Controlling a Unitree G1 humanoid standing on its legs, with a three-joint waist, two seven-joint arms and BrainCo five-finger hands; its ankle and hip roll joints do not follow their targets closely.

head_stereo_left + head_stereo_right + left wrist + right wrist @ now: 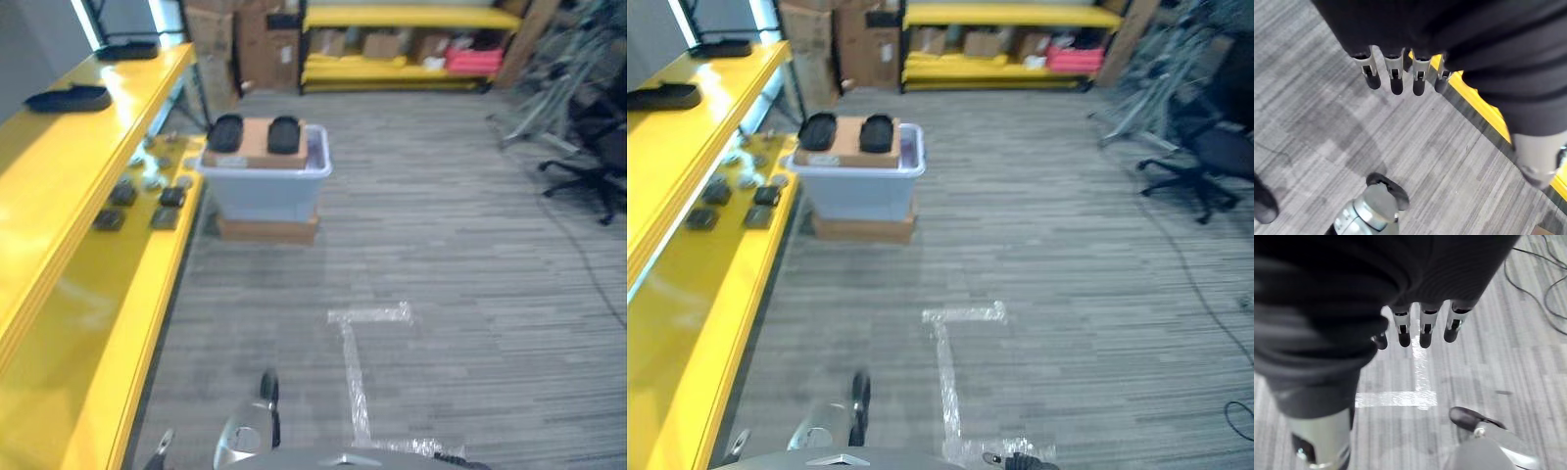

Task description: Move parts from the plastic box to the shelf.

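Grey striped carpet lies under both my hands. My left hand [1396,73] hangs over it with fingers [1394,78] straight, side by side and holding nothing, the thumb apart; a yellow edge of the shelf runs just past them. My right hand [1422,325] hangs the same way, fingers [1425,330] straight in a row and empty, above a strip of shiny clear tape [1398,399] stuck flat on the carpet.

Farther out, at about eleven o'clock, stands the plastic box [266,186], pale blue-grey, smooth-walled with a rolled rim, resting on a flat brown cardboard base [266,230]. A flat cardboard box [257,142] lies across its top, and on that sit two black parts [284,134], rounded and oval, side by side. What lies inside the box I cannot tell.

At nine to ten o'clock runs the shelf [98,323], glossy yellow boards in tiers. Its lower tier carries several small dark square parts [171,196]; the upper tier holds two long flat black pieces [69,98].

At twelve o'clock, far off, a second yellow rack [402,44] holds cardboard boxes [382,44].
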